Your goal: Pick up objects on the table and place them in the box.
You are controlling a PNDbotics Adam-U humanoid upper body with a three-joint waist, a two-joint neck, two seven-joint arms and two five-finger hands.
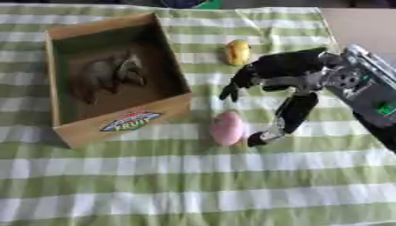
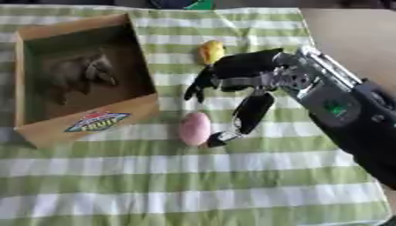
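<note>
Matt cardboard box (image 1: pixel 123 123), seemingly woven checked tablecloth (image 1: pixel 193 185), smooth pink object (image 1: pixel 226 128)

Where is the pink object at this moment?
The pink object lies on the striped cloth just right of the box's front corner, beside the right hand's lowered fingertips.

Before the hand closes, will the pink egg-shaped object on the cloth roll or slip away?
Probably not, though the pink egg-shaped object looks rounded and smooth, so a sideways nudge may roll it. The checked cloth lies flat and may slow it somewhat. The right hand, open, has one finger beside it.
</note>
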